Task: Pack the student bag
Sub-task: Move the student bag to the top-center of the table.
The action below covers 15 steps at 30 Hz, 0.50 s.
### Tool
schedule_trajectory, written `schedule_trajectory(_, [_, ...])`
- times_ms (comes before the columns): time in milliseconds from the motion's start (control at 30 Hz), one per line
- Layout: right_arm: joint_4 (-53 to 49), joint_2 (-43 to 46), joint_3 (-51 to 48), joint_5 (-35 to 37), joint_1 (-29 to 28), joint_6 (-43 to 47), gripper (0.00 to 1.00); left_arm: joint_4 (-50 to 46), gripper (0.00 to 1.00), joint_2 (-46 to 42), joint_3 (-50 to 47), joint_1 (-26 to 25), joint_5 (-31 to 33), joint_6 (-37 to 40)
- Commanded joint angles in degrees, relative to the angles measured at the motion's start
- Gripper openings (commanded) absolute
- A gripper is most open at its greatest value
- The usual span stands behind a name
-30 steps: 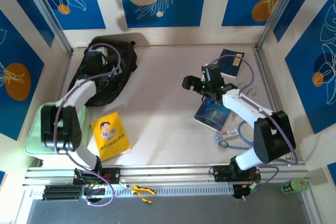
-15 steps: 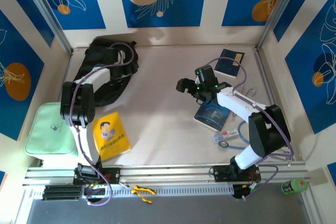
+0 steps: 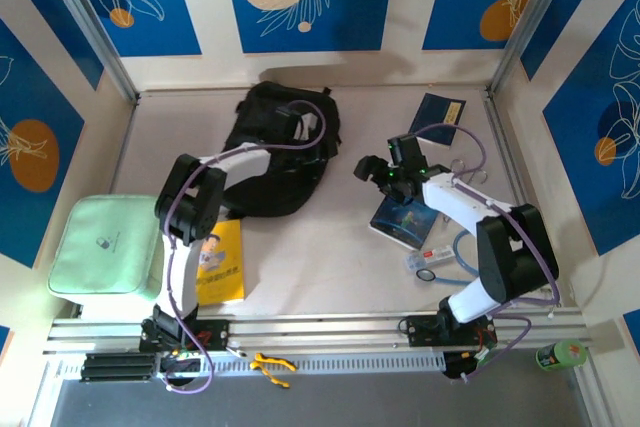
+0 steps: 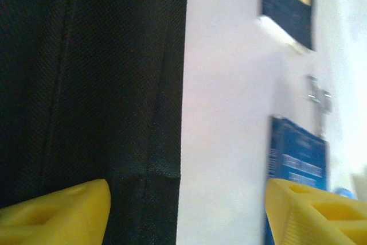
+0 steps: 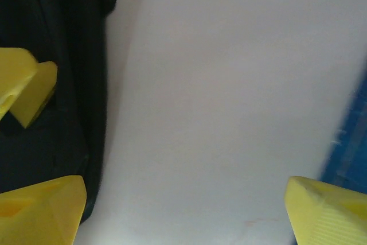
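The student bag point(image 3: 268, 169), a black soft backpack, lies at the middle of the table towards the back. My left gripper point(image 3: 297, 129) rests on its top, near its right edge. In the left wrist view the bag's fabric point(image 4: 86, 84) lies under the left half of the gap, and bare table under the right half. The left gripper point(image 4: 183, 213) stands open. My right gripper point(image 3: 368, 169) hovers just right of the bag. It is open point(image 5: 183, 210) over bare table, with the bag's edge point(image 5: 51, 113) at its left finger.
A yellow book point(image 3: 222, 265) lies near the left arm's base, beside a pale green pad point(image 3: 105, 245). A blue book point(image 3: 403, 219) sits under the right arm, with a dark blue book point(image 3: 440, 115) behind. A clear bottle or pack and a blue stethoscope point(image 3: 462, 259) lie at the front right.
The bag has slid from the back left corner to the middle of the table, along with my left gripper. The right gripper has barely shifted.
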State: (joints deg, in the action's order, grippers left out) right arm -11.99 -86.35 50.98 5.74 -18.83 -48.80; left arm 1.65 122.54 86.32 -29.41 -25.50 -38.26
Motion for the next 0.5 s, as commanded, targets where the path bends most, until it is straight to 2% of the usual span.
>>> schedule_trajectory(0, [2.01, 2.74, -1.71, -2.47, 1.22, -0.63, 0.84, 0.91, 0.71, -0.26, 4.31, -0.16, -5.54, -3.11])
schedule_trajectory(167, [2.58, 0.75, 0.25, -8.22, 0.50, 2.98, 0.81, -8.29, 0.74, -6.94, 3.96, -0.03, -0.05, 3.12])
schedule_trajectory(300, [2.76, -3.44, 3.85, -10.80, -1.50, 3.10, 0.81, -12.23, 0.74, -13.74, -2.27, -0.03, 4.41, 4.16])
schedule_trajectory(400, [3.66, -7.20, 6.48, -13.43, -3.10, 3.05, 0.68, -13.81, 0.70, -18.36, -7.80, 0.01, 6.06, 2.61])
schedule_trajectory(467, [4.92, -9.70, 7.64, -15.59, -4.07, 2.87, 0.66, -13.69, 0.66, -21.20, -11.74, -0.03, 6.13, 0.71])
